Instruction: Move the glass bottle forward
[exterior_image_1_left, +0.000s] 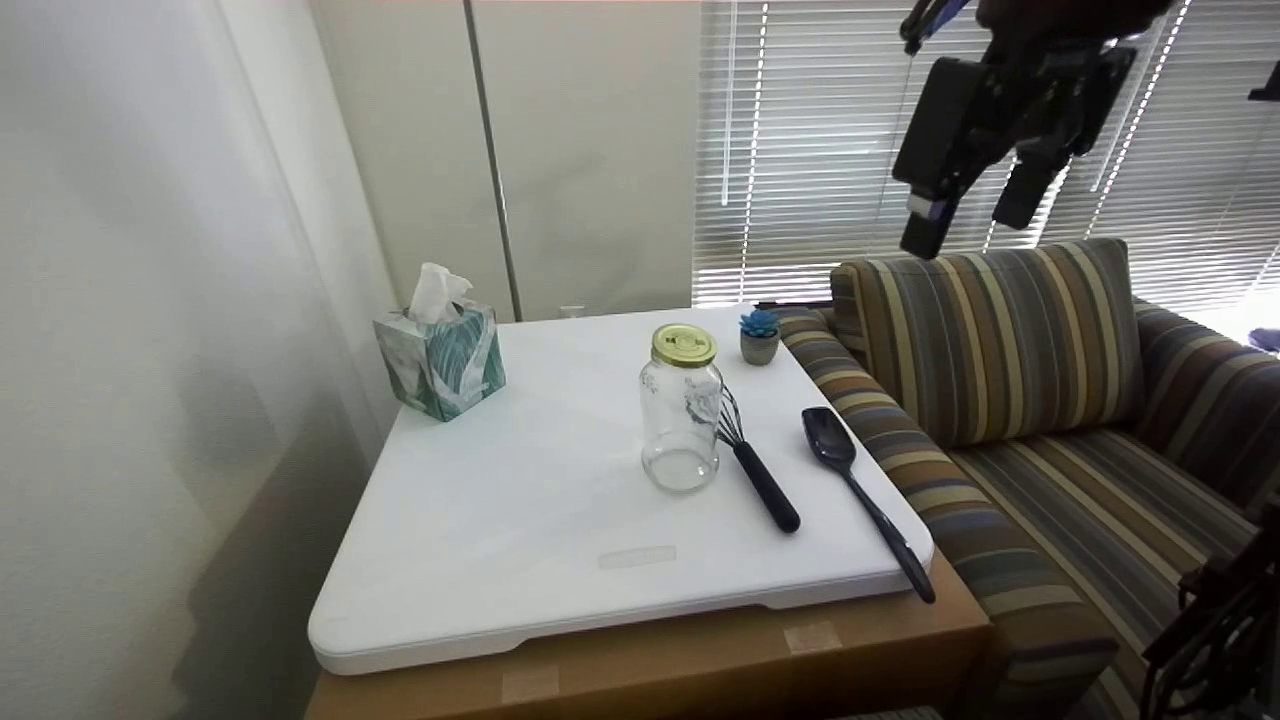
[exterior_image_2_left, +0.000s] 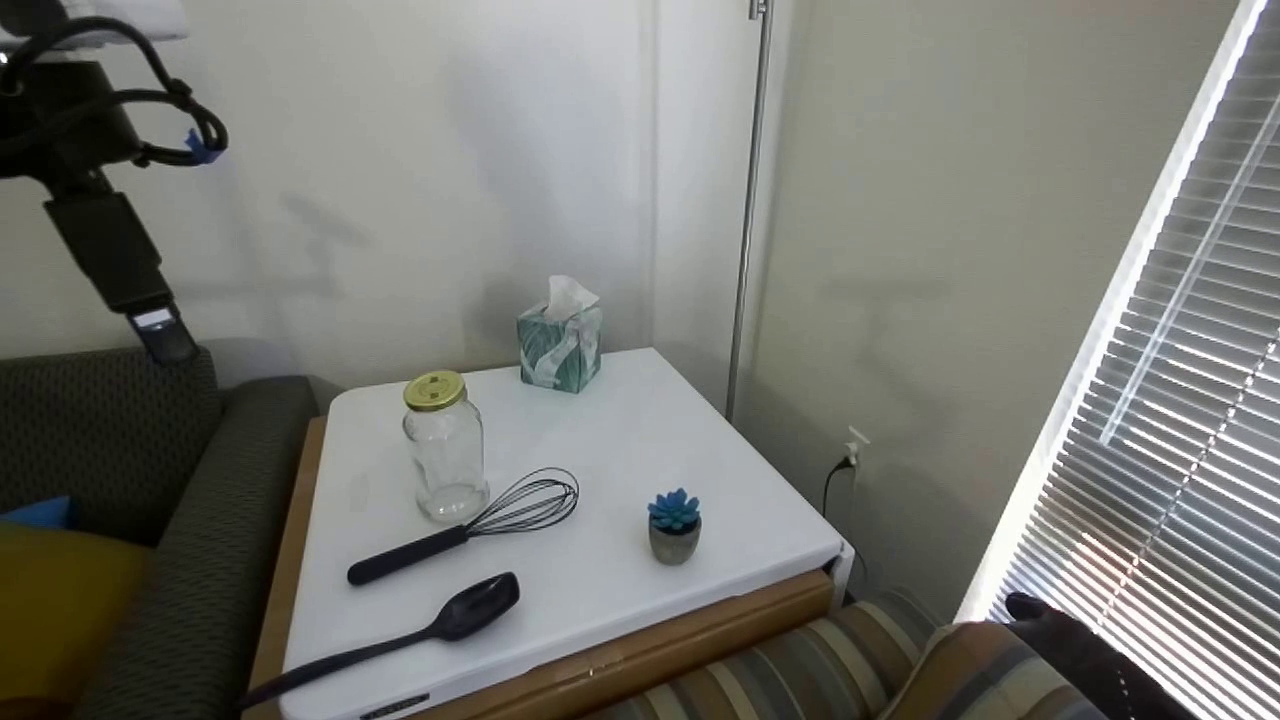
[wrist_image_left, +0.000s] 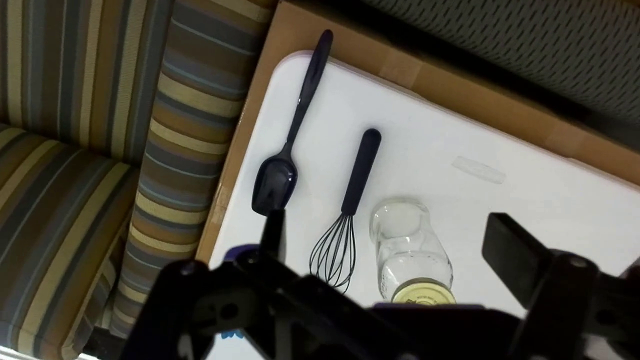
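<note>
The glass bottle, a clear jar with a yellow-green lid, stands upright on the white table top. It shows in both exterior views (exterior_image_1_left: 681, 425) (exterior_image_2_left: 447, 455). In the wrist view the bottle (wrist_image_left: 412, 250) lies between the fingers as seen from above, with its lid partly hidden by the gripper body. My gripper is open and empty, held high above the table and apart from the bottle. It shows at the upper right of an exterior view (exterior_image_1_left: 970, 222), at the upper left of an exterior view (exterior_image_2_left: 168, 335), and in the wrist view (wrist_image_left: 387, 240).
A black whisk (exterior_image_1_left: 767, 487) lies close beside the bottle. A black spoon (exterior_image_1_left: 870, 505) lies near the table's edge. A small blue-topped plant pot (exterior_image_2_left: 674, 540) and a tissue box (exterior_image_1_left: 445, 360) stand on the white table (exterior_image_1_left: 480, 560). A striped armchair (exterior_image_1_left: 990, 350) adjoins the table.
</note>
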